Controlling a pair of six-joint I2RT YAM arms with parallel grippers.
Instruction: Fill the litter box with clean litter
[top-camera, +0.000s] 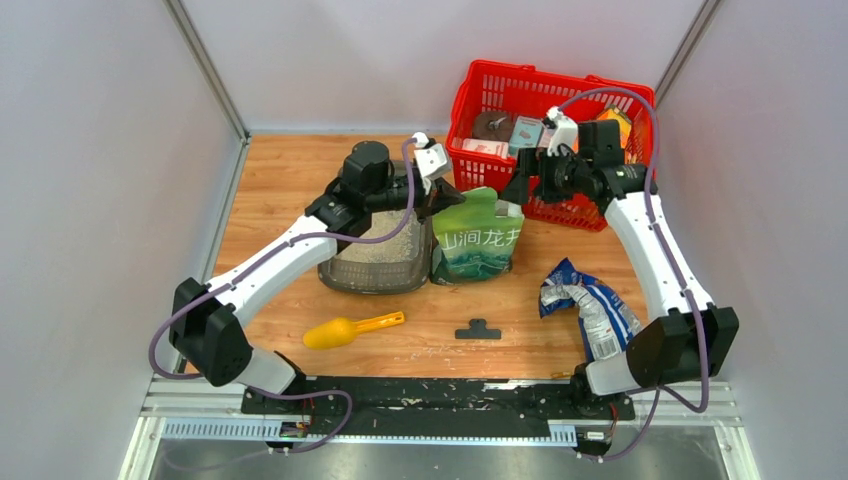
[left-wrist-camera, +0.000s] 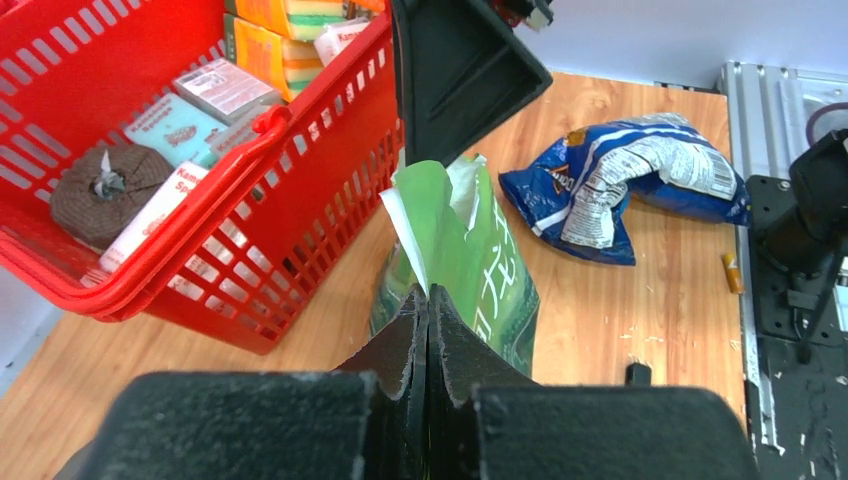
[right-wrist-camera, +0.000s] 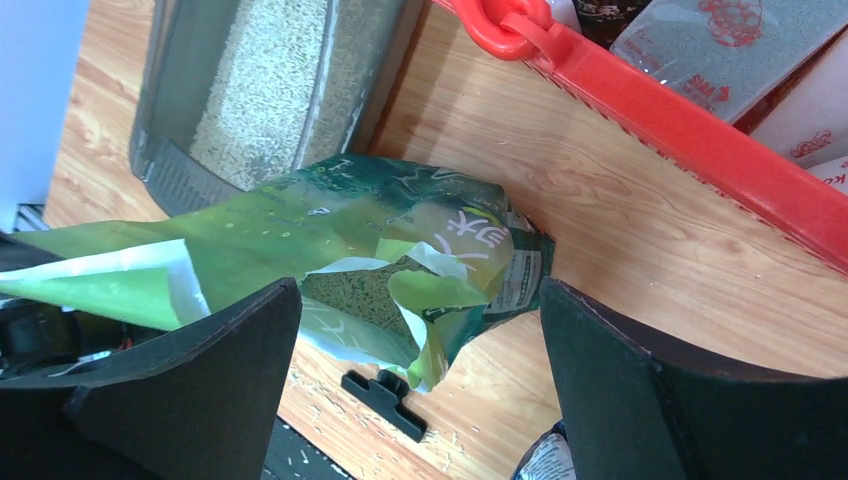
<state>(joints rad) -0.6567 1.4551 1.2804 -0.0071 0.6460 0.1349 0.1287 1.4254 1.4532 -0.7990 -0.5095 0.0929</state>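
Note:
The dark grey litter box (top-camera: 370, 285) lies left of centre with pale litter (top-camera: 378, 250) in it; the right wrist view shows its wall (right-wrist-camera: 168, 100) and granules (right-wrist-camera: 270, 90). Beside it stands a green litter bag (top-camera: 478, 238), torn open at the top, with litter visible inside (right-wrist-camera: 352, 292). My left gripper (top-camera: 447, 203) is shut on the bag's upper left edge (left-wrist-camera: 440, 215), the jaws (left-wrist-camera: 428, 300) pressed together on the film. My right gripper (top-camera: 518, 188) hangs open over the bag's right top corner, its fingers (right-wrist-camera: 420, 310) straddling the torn mouth without touching it.
A red basket (top-camera: 590, 95) of packaged goods stands right behind the bag. A crumpled blue and white bag (top-camera: 590, 305) lies at right front. A yellow scoop (top-camera: 350, 329) and a black clip (top-camera: 478, 330) lie near the front edge. Loose granules dot the wood.

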